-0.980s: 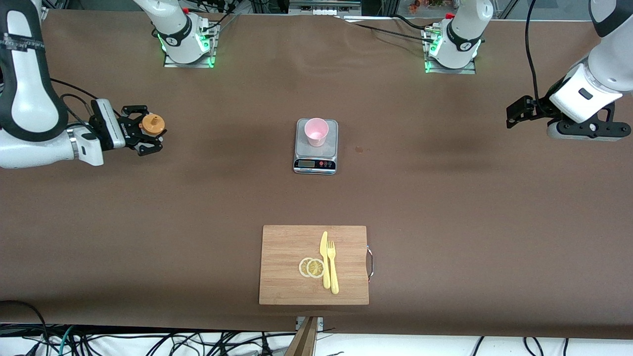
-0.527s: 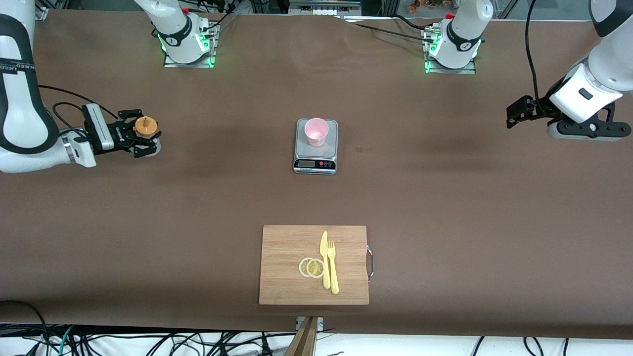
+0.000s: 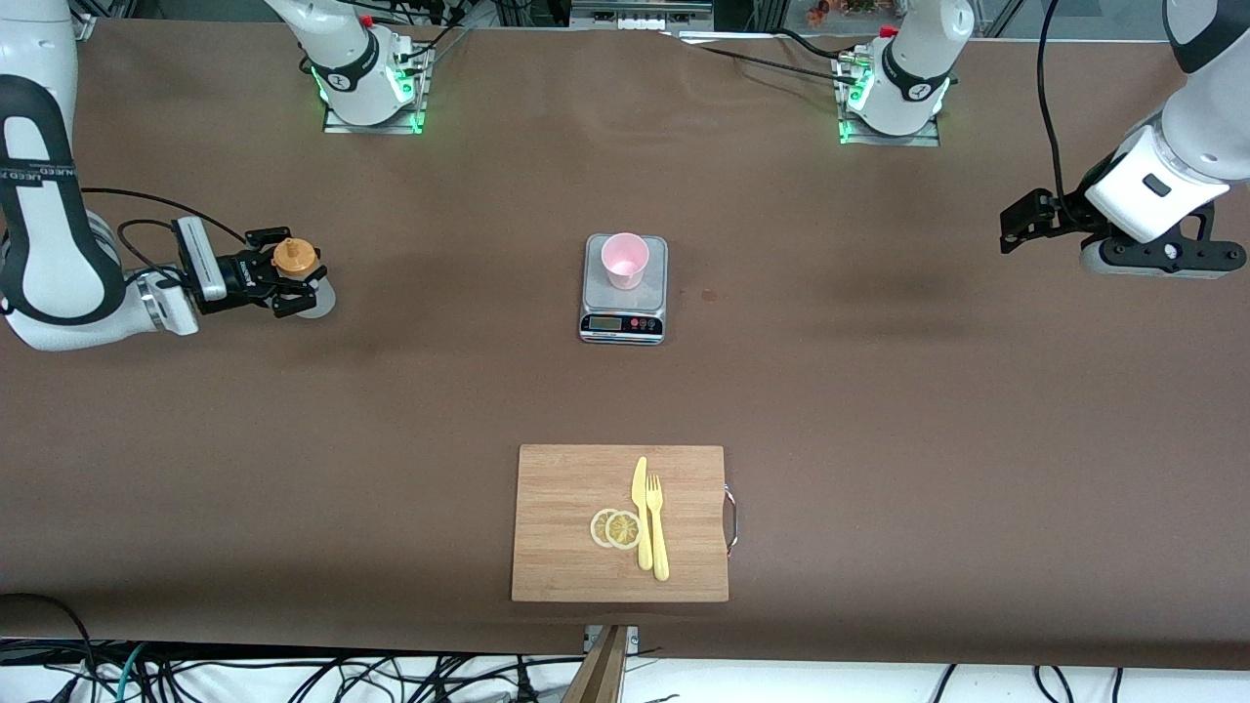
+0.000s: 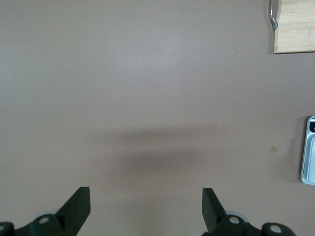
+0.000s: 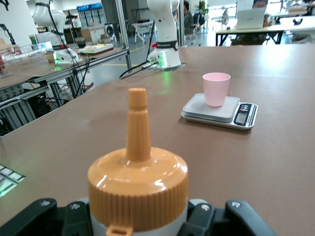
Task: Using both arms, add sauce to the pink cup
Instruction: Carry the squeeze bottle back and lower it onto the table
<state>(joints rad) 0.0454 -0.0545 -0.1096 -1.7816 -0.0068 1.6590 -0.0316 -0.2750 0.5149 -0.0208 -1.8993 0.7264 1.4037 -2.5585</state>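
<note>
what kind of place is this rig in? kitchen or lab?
Most likely a robotics lab, not a kitchen. The right wrist view shows another robot arm on a neighbouring bench and people at desks; loose cables hang off the table, which holds only a few kitchen props.

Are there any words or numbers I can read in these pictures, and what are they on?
No text can be read for sure.
Right arm: white letters on its black band, cut off and too small to read.
Right gripper, shut on the sauce bottle: a small white mark, too blurred.
Kitchen scale: its display shows no digits I can read.
Pink cup: plain, no writing.
</note>
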